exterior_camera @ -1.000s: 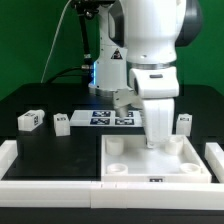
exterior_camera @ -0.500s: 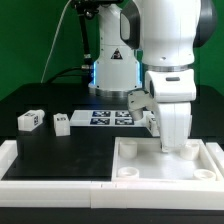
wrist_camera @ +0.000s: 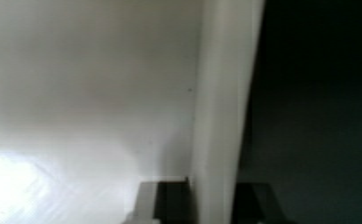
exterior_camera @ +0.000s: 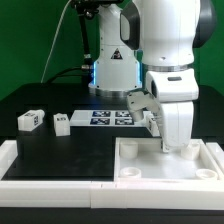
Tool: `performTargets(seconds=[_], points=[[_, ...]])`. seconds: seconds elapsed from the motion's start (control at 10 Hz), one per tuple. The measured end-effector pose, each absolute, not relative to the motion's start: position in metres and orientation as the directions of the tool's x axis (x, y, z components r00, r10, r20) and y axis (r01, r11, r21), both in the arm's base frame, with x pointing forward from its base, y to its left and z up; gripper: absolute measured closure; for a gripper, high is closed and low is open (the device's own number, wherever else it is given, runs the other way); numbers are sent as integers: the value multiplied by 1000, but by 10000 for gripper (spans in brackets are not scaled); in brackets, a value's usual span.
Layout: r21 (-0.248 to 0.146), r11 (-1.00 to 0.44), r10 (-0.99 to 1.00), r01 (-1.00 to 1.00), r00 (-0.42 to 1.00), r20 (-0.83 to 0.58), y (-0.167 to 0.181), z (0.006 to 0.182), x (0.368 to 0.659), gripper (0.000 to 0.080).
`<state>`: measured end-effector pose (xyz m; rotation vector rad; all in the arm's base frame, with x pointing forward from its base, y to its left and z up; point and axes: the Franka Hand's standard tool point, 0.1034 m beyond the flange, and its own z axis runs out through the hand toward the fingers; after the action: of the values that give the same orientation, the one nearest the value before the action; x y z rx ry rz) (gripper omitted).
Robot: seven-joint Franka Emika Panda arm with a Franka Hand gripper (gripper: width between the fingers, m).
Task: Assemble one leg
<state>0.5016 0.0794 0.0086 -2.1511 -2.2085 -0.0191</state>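
My gripper reaches down at the far wall of the large white tabletop, which lies at the front on the exterior view's right. In the wrist view the two dark fingers straddle the tabletop's white wall, and the gripper is shut on it. Two legs lie apart from it on the black table at the exterior view's left: one leg and a second leg, each a small white block with a tag. A further tagged white piece shows partly beside the gripper.
The marker board lies flat at the back behind the arm. A white rail runs along the table's front, with raised ends at the left and right. The robot base stands at the back.
Since a second ago, the gripper and the tabletop have shifted toward the exterior view's right. Over the last half second they have moved slightly further right.
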Motion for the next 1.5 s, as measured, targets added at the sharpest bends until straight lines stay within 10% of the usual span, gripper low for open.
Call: performTargets(seconds=[0.2, 0.4, 0.6, 1.5], points=[[-33, 26, 998, 999, -25, 50, 79, 8, 501, 667], [-33, 26, 998, 999, -24, 50, 79, 8, 501, 306], [-33, 26, 998, 999, -24, 50, 78, 8, 501, 186], [-17, -164, 986, 986, 164, 10, 75, 54, 451, 150]])
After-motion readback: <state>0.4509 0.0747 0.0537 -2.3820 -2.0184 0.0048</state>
